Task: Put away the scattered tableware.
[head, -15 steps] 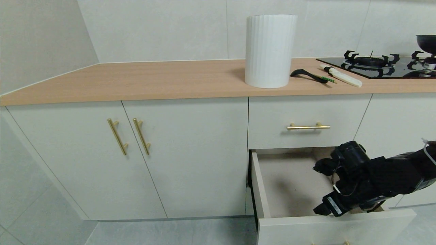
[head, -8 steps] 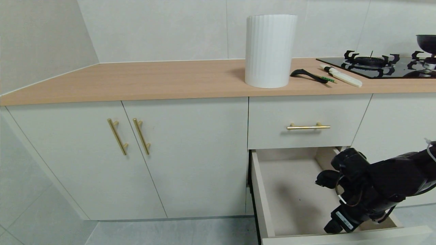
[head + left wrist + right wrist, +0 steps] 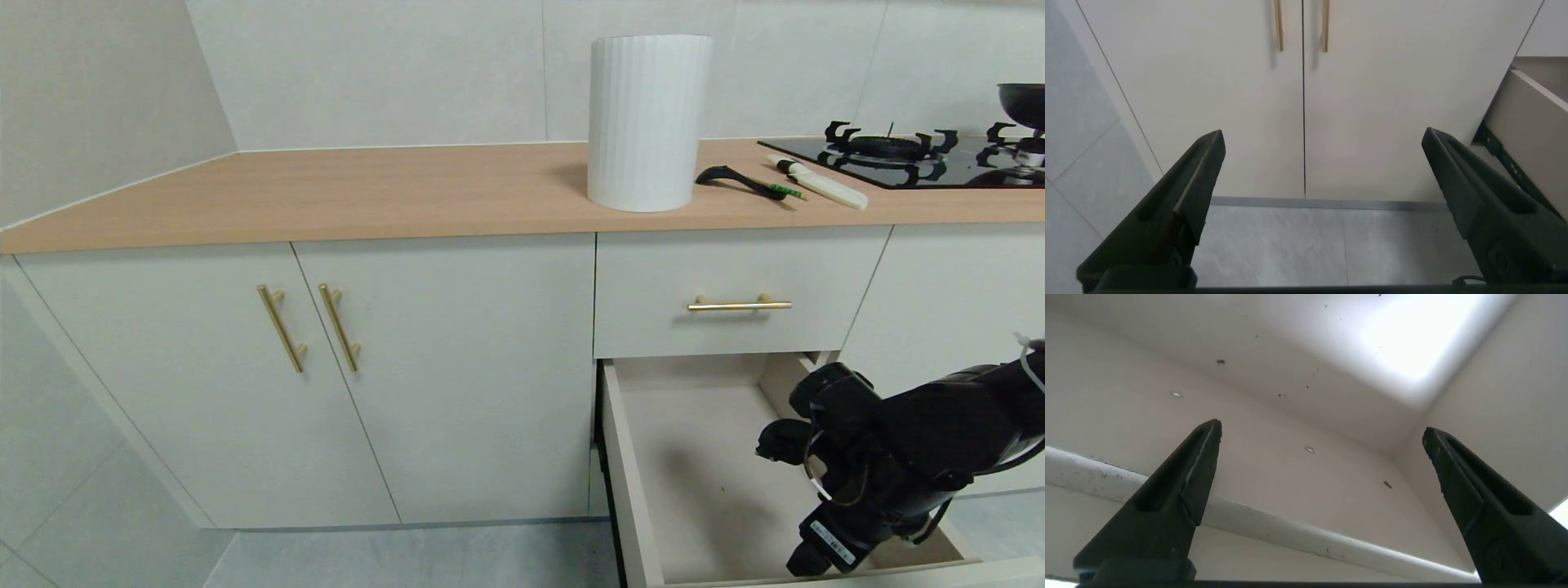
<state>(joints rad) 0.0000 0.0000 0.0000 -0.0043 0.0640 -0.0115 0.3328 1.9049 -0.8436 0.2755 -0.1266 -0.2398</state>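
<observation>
On the wooden counter (image 3: 367, 192) lie a black spoon (image 3: 739, 180) and a white knife (image 3: 819, 184) with a green band, just right of a tall white ribbed container (image 3: 645, 122). Below them the lower drawer (image 3: 624, 469) stands pulled out, with nothing on the floor that shows. My right gripper (image 3: 808, 562) reaches down inside it by the front panel. In the right wrist view it (image 3: 1321, 431) is open, facing the drawer's pale inner walls (image 3: 1315, 367). My left gripper (image 3: 1323, 135) hangs low and open, facing the double cabinet doors (image 3: 1305, 98) with nothing between its fingers.
A black gas hob (image 3: 906, 155) with a dark pan (image 3: 1022, 100) sits at the counter's right end. The upper drawer (image 3: 739, 286) with its brass handle is closed. Grey floor tiles (image 3: 408, 559) lie in front of the cabinets.
The lower drawer has slid farther out toward me. My right gripper has moved back with its front panel.
</observation>
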